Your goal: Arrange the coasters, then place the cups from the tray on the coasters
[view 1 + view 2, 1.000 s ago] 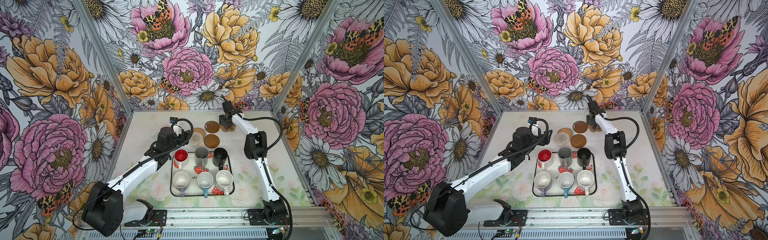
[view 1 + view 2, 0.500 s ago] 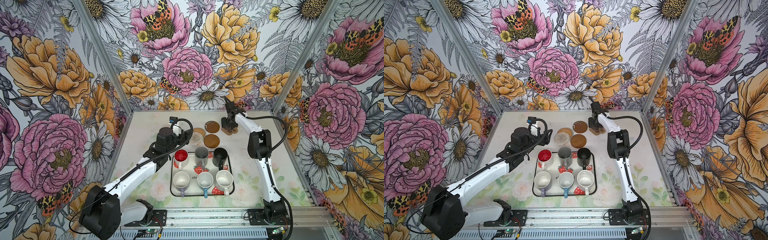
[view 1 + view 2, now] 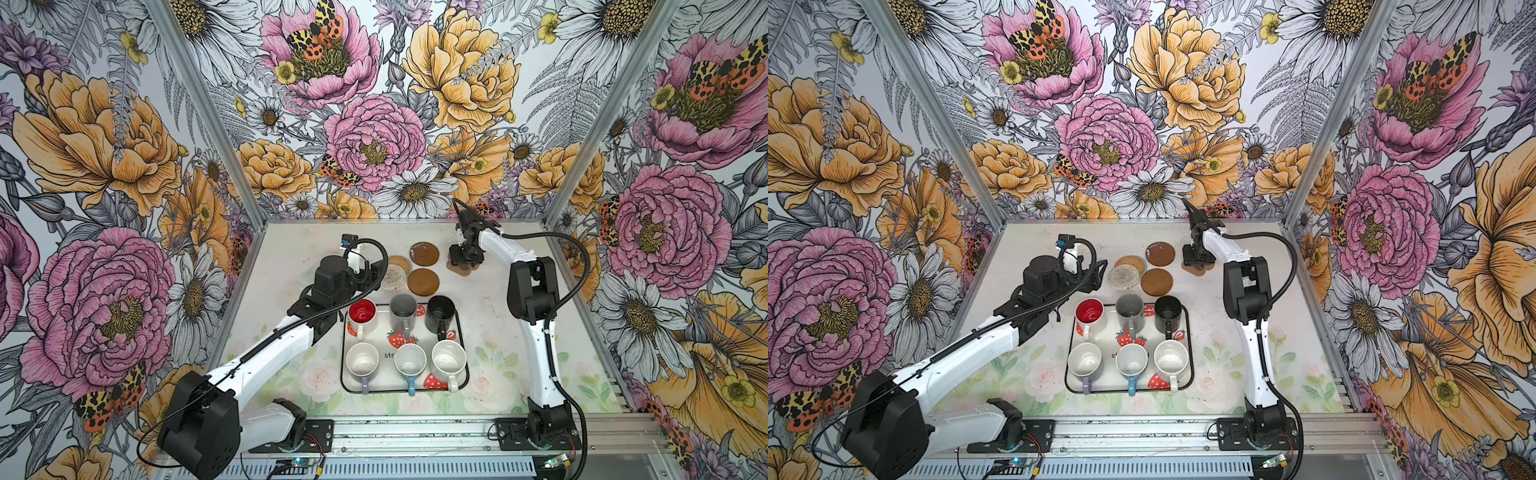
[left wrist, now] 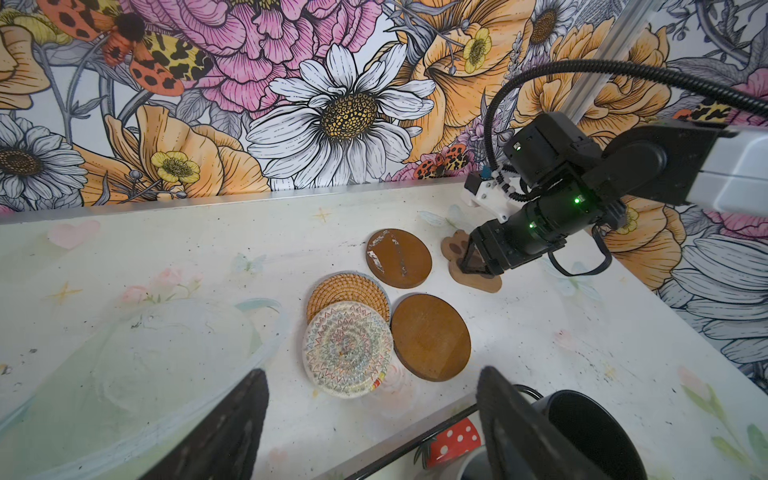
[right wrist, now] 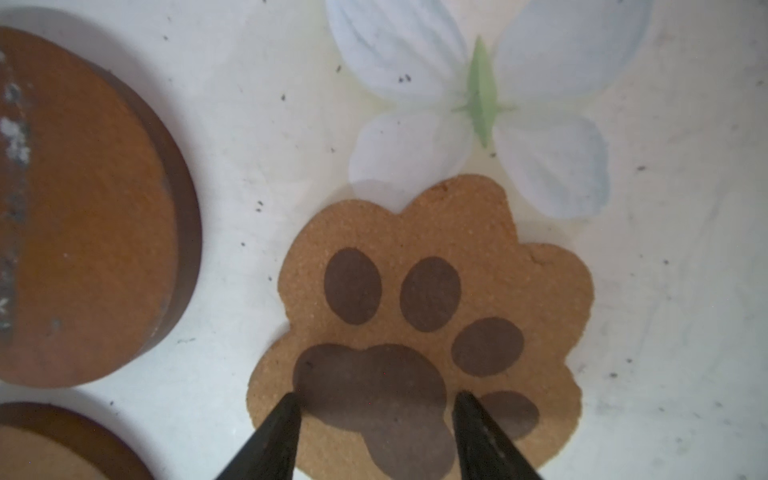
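Right pincer (image 5: 376, 399) half-open, empty, tips on paw coaster (image 5: 490, 232), back of bench, right of centre (image 3: 490, 316), just beside scratched brown disc (image 5: 83, 208). Risk: flat mat, no edge bite, so tips may skid and shove it into disc. Left pincer (image 4: 374, 436) wide, empty. Cups (image 3: 361, 311) all on tray (image 3: 426, 338).

- Floral wallpaper (image 3: 374, 137) on three walls: pink peonies, orange blooms, daisies, moths.
- Aluminium posts (image 3: 579, 145) at the back corners.
- Pale tabletop (image 3: 488, 299), faint pastel flowers, dirt specks.
- Metal rail (image 3: 415, 434) along front edge.
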Controlling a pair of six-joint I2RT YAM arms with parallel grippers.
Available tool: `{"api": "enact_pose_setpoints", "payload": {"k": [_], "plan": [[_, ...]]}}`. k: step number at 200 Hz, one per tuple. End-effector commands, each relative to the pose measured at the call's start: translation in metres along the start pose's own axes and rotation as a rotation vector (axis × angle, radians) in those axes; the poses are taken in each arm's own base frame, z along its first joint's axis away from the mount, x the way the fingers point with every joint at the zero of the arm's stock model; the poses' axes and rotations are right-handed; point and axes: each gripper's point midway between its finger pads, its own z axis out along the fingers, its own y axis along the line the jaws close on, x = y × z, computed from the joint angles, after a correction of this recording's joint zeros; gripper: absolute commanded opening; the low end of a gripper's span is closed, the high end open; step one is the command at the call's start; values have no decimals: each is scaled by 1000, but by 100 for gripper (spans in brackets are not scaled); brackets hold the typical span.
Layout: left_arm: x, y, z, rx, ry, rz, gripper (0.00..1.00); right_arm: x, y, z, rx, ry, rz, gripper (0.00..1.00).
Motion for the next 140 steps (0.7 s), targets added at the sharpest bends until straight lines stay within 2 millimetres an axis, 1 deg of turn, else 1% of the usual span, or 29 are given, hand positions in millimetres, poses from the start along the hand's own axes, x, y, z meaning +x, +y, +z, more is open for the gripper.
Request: {"api": "enact_pose_setpoints", "payload": {"k": [1,24,41,53,74,96,106,121,140], "plan": [[-5,-7,-7,28,-21,16,80,42,-10,6,12,140,18,60],[-5,-9,-9,33,-23,17,80,46,-14,4,7,140,36,59],[-7,-10,-10,34,-28,19,80,38,-11,-5,-21,107,46,58],[-7,-10,-10,34,-30,18,80,27,-8,-16,-37,68,56,58],[-8,-11,-10,37,-32,19,80,-1,-2,-39,-45,-20,62,59],[-9,-13,-11,40,-34,20,80,-28,5,-55,-56,-95,58,60],[-9,-13,-11,41,-34,21,80,-40,9,-58,-62,-124,62,61],[-9,-12,-11,37,-33,25,80,-51,12,-55,-71,-145,69,62],[-10,-13,-11,36,-36,31,80,-61,16,-44,-76,-155,73,64]]}}
